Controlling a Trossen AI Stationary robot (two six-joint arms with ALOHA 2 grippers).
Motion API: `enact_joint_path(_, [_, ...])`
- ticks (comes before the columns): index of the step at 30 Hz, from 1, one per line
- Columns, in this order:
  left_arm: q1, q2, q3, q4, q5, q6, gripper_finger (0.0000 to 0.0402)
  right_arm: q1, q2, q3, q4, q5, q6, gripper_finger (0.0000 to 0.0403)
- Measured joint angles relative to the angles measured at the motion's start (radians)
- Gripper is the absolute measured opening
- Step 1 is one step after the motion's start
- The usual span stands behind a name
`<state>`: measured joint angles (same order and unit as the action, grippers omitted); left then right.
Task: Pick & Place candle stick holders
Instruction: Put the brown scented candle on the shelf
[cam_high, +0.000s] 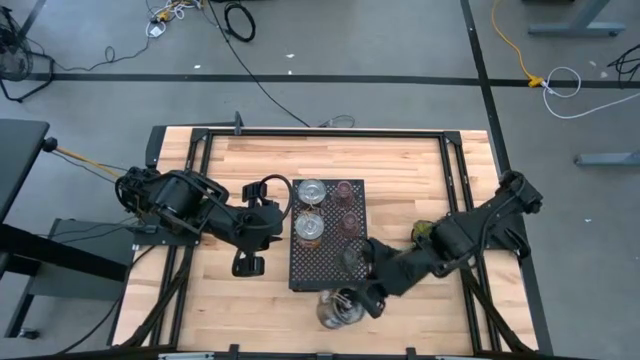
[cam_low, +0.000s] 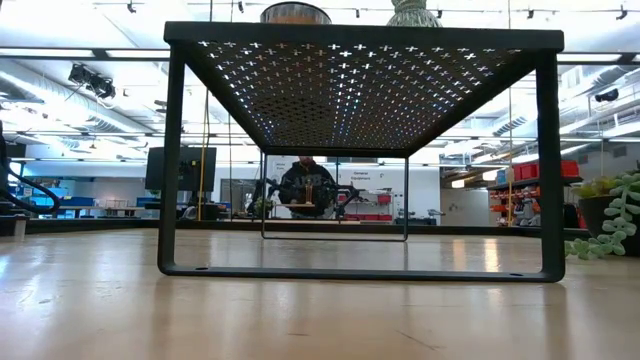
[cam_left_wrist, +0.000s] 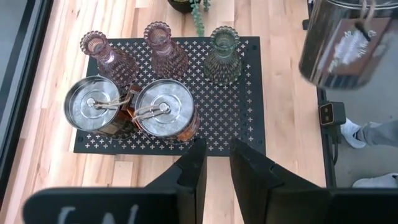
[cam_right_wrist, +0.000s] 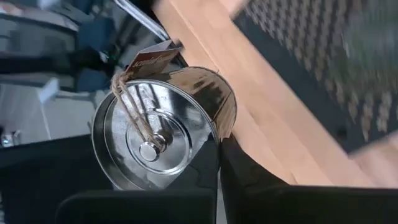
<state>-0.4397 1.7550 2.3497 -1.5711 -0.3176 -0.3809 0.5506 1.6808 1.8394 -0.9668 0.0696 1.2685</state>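
Observation:
A black perforated tray (cam_high: 327, 270) stands on legs at the table's middle. On it are two silvery lidded holders (cam_left_wrist: 96, 109) (cam_left_wrist: 165, 111), two pink vase-shaped holders (cam_left_wrist: 104, 55) (cam_left_wrist: 165, 50) and an olive-green one (cam_left_wrist: 224, 55). My right gripper (cam_high: 362, 300) is shut on a third silvery holder (cam_high: 337, 308) just past the tray's near edge. It also shows in the left wrist view (cam_left_wrist: 342, 43). My left gripper (cam_high: 275, 212) hovers open and empty at the tray's left side (cam_left_wrist: 214, 163). My right gripper pinches the silvery holder at the edge of its side wall (cam_right_wrist: 222, 121) between two fingers that stand almost together. The arm slants in from the table's far right. The holder is lifted clear and tilted, its lid with knob and twine tag (cam_right_wrist: 148, 149) turned sideways.
A green leafy sprig in a dark pot (cam_high: 424, 231) sits right of the tray and shows in the low view (cam_low: 610, 225). Bare wood lies on the tray's near and left sides. A person sits in the room beyond the table (cam_low: 308, 185).

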Motion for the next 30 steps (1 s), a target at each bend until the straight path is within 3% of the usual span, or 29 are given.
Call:
enact_joint_path(12, [0.000,0.000,0.000,0.000,0.003,0.005,0.0073,-0.155,0.177,0.276,-0.101,-0.071,-0.263,0.0000])
enact_joint_path(30, [0.000,0.000,0.000,0.000,-0.001,0.011,0.0073,-0.284,0.231,0.288,-0.204,-0.149,-0.383,0.0000])
